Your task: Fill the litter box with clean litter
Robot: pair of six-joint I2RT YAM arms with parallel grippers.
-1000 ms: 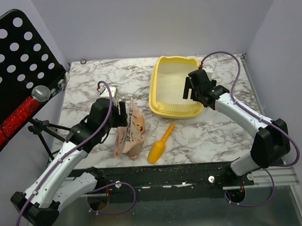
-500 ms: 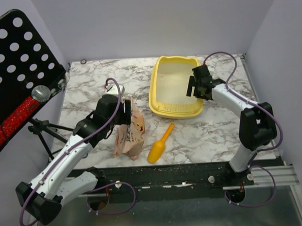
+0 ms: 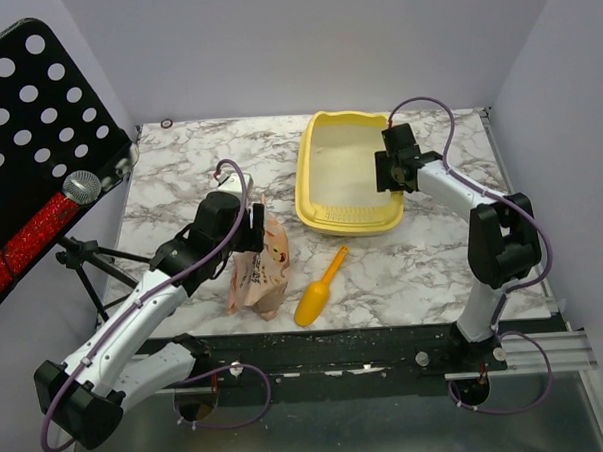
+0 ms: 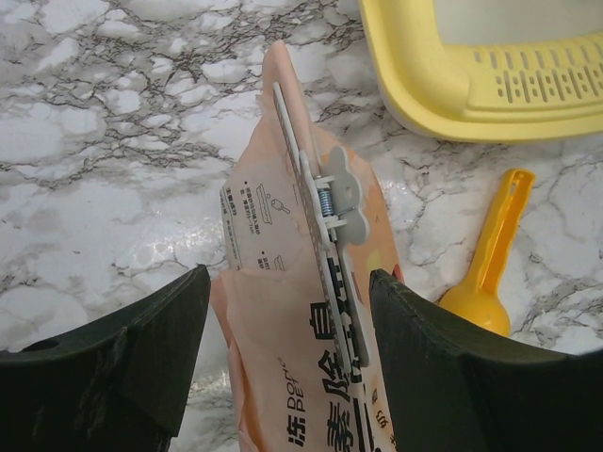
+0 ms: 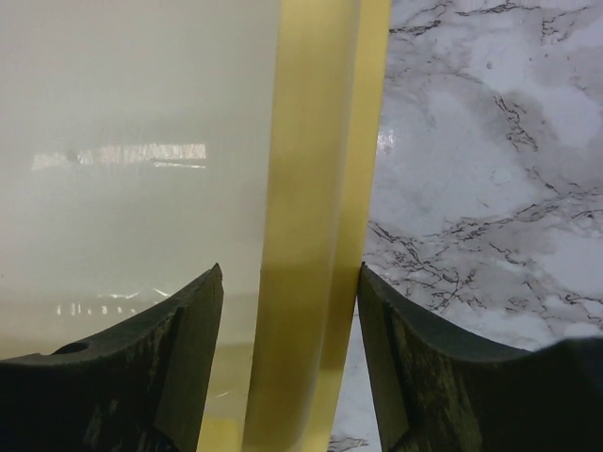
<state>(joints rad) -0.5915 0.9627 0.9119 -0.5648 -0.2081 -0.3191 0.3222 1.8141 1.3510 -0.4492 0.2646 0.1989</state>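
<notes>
The litter box (image 3: 349,220) sits slightly right of centre on the surface (image 3: 179,171). The right claw (image 5: 289,278) straddles its right rim, jaws apart. The left claw (image 4: 287,282), jaws apart, hangs over the clipped paper bag (image 4: 273,377), with the scoop (image 3: 319,290) just beside it.

The litter box (image 3: 351,222) is smooth yellow plastic, and its rim shines a bit. The table (image 3: 179,176) looks like marble, hard and glossy (light spots show on it). The bag (image 3: 265,260) is crinkly paper. Its clip (image 4: 339,202) is white plastic with a little metal spring. The scoop (image 3: 321,287) is smooth plastic too.
</notes>
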